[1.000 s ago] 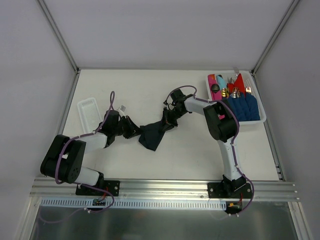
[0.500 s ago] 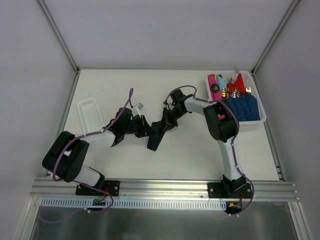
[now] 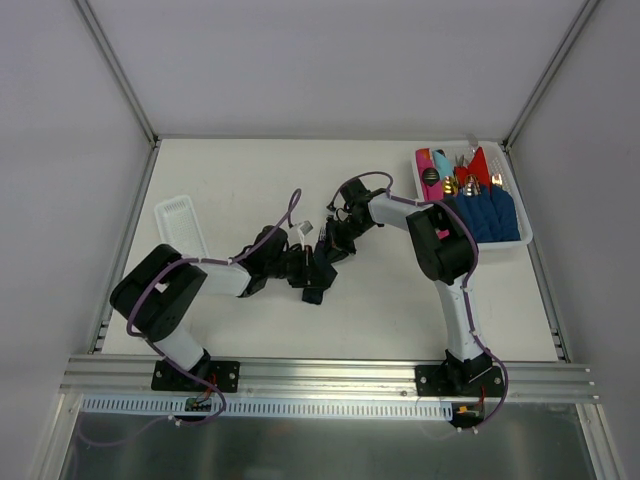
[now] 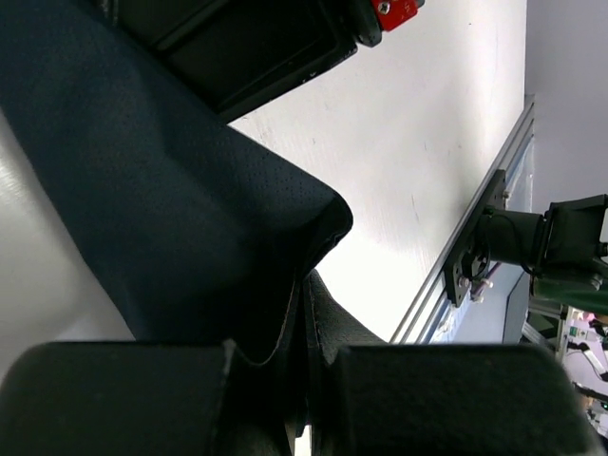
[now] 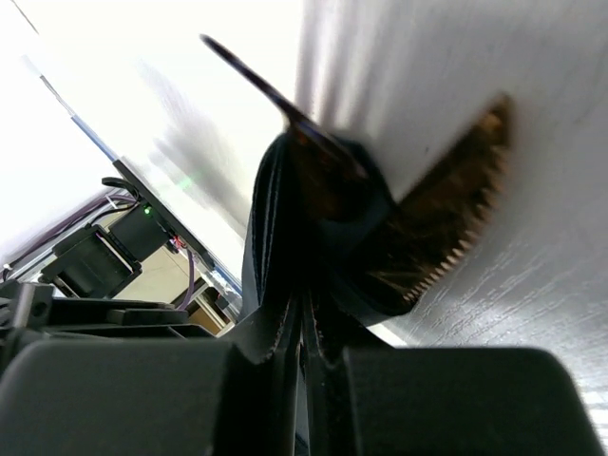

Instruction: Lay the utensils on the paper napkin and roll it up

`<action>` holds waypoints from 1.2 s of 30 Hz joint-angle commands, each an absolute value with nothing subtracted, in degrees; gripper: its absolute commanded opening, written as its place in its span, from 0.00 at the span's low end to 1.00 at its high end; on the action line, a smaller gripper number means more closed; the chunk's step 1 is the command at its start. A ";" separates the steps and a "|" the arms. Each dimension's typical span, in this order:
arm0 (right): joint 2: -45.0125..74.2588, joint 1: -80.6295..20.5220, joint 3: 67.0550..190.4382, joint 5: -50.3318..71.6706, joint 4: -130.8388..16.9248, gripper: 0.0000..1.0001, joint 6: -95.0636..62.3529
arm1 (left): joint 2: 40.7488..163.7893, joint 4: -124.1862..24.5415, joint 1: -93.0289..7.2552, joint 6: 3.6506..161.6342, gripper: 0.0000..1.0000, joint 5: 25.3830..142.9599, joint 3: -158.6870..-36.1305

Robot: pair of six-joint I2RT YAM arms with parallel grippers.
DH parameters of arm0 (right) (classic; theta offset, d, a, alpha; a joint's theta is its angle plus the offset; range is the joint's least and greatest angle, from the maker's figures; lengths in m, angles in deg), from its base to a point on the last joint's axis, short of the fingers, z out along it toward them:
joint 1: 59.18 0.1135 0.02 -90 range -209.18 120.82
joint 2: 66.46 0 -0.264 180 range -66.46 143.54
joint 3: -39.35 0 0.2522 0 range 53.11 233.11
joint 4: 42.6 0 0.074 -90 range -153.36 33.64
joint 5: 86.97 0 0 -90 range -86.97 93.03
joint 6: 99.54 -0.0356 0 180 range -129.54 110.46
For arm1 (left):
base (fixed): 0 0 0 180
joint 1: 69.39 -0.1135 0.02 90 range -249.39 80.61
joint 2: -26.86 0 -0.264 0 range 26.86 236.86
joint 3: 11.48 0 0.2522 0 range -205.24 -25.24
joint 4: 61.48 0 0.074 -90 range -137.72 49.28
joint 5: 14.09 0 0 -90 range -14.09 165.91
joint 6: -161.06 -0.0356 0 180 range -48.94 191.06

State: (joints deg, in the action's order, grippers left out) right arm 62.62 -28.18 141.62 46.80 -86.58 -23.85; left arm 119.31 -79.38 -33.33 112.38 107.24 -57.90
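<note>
**Top external view.**
- Tabletop [image 3: 400, 310]: pale, and carries everything listed.
- Paper napkin [image 3: 318, 272]: near-black and bunched into a narrow hanging fold. It sits at mid-table between the two hands, with its lower end close to the tabletop.
- Left hand [image 3: 300, 268]: reaches in from the left and is closed on the napkin's left side.
- Right hand [image 3: 335, 245]: reaches in from the right, just beside the left hand, and is closed on the napkin's upper edge.
- White bin [image 3: 524, 240]: stands at the far right edge, well apart from the hands. It holds blue rolled napkins [image 3: 485, 215], utensils [image 3: 450, 186] and some red and pink items.
- White tray [image 3: 178, 222]: lies at the left.

**Left wrist view.**
- Left hand [image 4: 299, 399]: its fingers [image 4: 114, 399] are pressed together, pinching a fold of the paper napkin [image 4: 171, 228].
- The sheet rises up and to the left, with one corner free over the tabletop [image 4: 427, 142].
- The black body of the right hand [image 4: 256, 47] is at the top, against the napkin.

**Right wrist view.**
- Right hand [image 5: 304, 380]: its fingers [image 5: 446, 399] are clamped on a gathered edge of the paper napkin [image 5: 313, 209].
- The napkin is crumpled just above the jaws.
- The tabletop [image 5: 494, 57] lies behind.
</note>
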 commanded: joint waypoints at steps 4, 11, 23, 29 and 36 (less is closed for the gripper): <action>65.03 -27.80 141.09 38.36 -88.62 0.04 -21.41 | 122.31 -84.63 -30.98 112.81 0.00 109.57 -58.46; 65.03 -27.89 141.00 38.18 -88.71 0.03 -21.41 | 127.92 -83.85 -29.31 116.50 0.00 105.97 -58.99; 62.31 -29.12 143.64 39.07 -90.81 0.10 -16.40 | 132.16 -79.36 -27.55 119.84 0.00 100.34 -58.38; 59.67 -33.51 151.36 37.04 -94.85 0.16 -12.27 | 132.77 -79.18 -27.55 119.76 0.00 100.69 -56.53; 55.36 -34.13 150.94 40.03 -95.65 0.18 -12.09 | 133.65 -79.18 -27.55 119.05 0.04 101.05 -56.97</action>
